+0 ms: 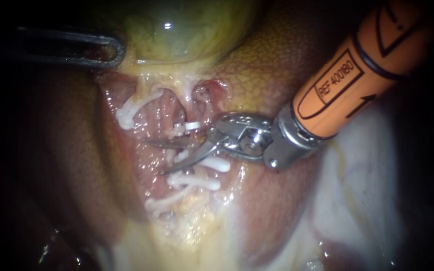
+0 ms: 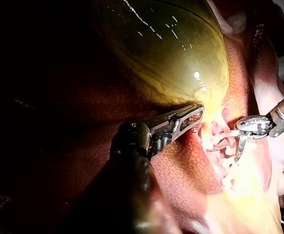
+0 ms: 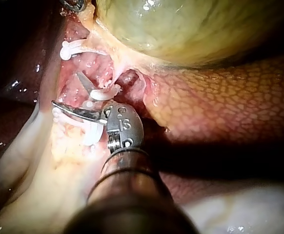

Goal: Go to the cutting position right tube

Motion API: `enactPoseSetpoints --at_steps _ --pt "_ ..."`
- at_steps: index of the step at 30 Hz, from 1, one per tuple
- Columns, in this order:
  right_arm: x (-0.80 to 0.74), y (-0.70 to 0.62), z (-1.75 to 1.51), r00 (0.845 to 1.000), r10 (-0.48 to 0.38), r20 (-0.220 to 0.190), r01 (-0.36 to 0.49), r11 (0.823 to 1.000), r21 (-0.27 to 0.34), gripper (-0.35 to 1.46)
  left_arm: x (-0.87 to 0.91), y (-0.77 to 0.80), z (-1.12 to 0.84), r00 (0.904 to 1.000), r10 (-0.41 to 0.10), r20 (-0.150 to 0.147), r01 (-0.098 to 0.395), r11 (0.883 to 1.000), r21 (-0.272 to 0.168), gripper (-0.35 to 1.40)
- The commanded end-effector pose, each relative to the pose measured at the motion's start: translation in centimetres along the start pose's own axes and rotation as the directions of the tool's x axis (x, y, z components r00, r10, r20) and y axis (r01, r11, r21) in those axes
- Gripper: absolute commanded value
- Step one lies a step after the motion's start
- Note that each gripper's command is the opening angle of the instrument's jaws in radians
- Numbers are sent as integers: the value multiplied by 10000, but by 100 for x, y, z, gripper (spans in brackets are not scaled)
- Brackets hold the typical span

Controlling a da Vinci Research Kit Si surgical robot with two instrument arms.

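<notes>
Mottled liver backs the field. Farthest left, the left instrument has its jaws clamped on the lower edge of the gallbladder. Five white clips cross two tubes. The right instrument holds its blades spread, gripping nothing, astride the right tube between clips.

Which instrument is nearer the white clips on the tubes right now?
Right. The right instrument, blades open, sits among the white clips. The left instrument is up at the lower edge of the gallbladder, apart from them.
</notes>
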Motion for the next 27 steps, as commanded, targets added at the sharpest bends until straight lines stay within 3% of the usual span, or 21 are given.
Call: enactPoseSetpoints --at_steps 1,7,17,27 --pt "0 0 1 10000 2 -22 -2 10000 -4 104 0 0 0 10000 -3 -3 3 10000 -4 -35" --pt "6 -9 1 9997 21 -233 -17 9998 177 103 0 0 0 10000 -3 -3 3 10000 -4 -35" --pt "38 -45 4 9984 178 -546 -143 9979 637 104 0 0 -1 10000 -1 -5 1 10000 0 -35" --pt "38 -44 3 9982 237 -543 -202 9977 642 108 0 0 0 10000 -2 -5 2 10000 -1 -35"
